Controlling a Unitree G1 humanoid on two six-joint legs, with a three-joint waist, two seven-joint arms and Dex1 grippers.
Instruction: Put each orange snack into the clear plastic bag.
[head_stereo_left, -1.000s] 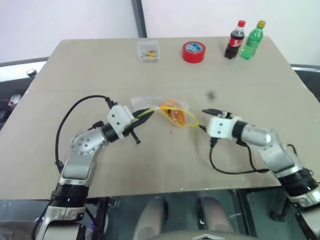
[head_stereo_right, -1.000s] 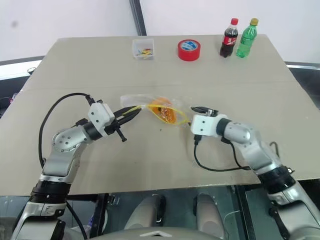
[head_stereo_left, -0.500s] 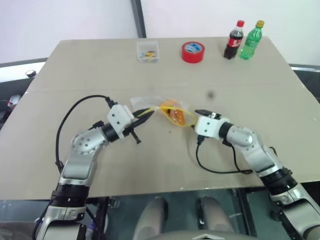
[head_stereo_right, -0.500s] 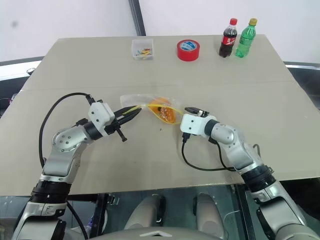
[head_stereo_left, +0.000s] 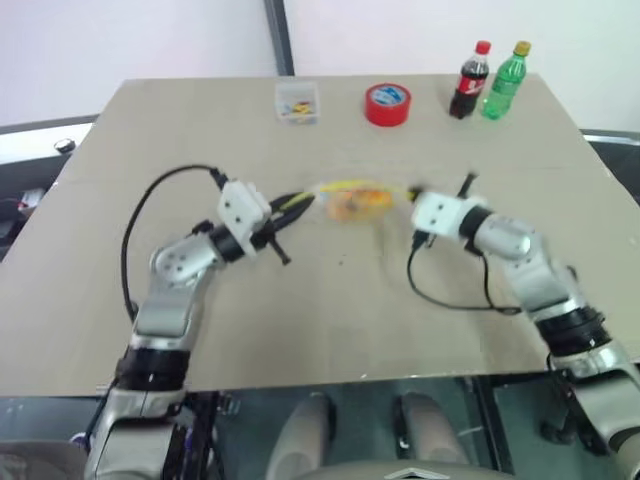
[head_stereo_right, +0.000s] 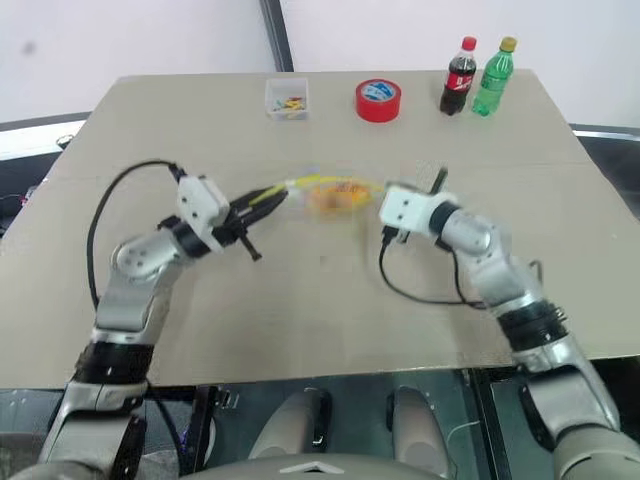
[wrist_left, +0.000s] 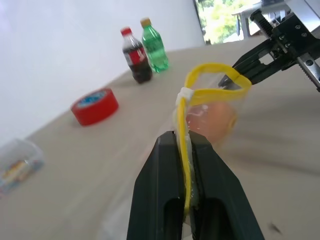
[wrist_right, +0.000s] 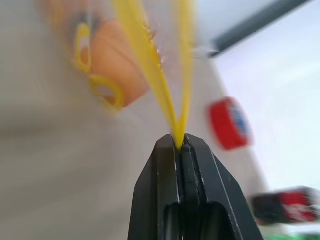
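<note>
The clear plastic bag (head_stereo_left: 330, 190) hangs stretched above the table between my two grippers, its yellow seal strip (wrist_left: 216, 67) pulled into a loop. An orange snack (head_stereo_left: 352, 205) sits inside the bag; it is blurred, so I cannot tell if a second one is in there. My left gripper (head_stereo_left: 300, 203) is shut on the strip's left end, seen close up in the left wrist view (wrist_left: 185, 137). My right gripper (head_stereo_left: 411, 195) is shut on the strip's right end (wrist_right: 178, 142), with the orange snack (wrist_right: 112, 65) just beyond its fingers.
At the far edge of the tan table (head_stereo_left: 300, 320) stand a small clear box (head_stereo_left: 297, 102), a red tape roll (head_stereo_left: 387, 104), a cola bottle (head_stereo_left: 468, 85) and a green bottle (head_stereo_left: 505, 70). Black cables loop from both wrists over the tabletop.
The right gripper reached the bag's right end and shut on the yellow strip. Both grippers then rose and moved forward, lifting the bag off the table and stretching it.
</note>
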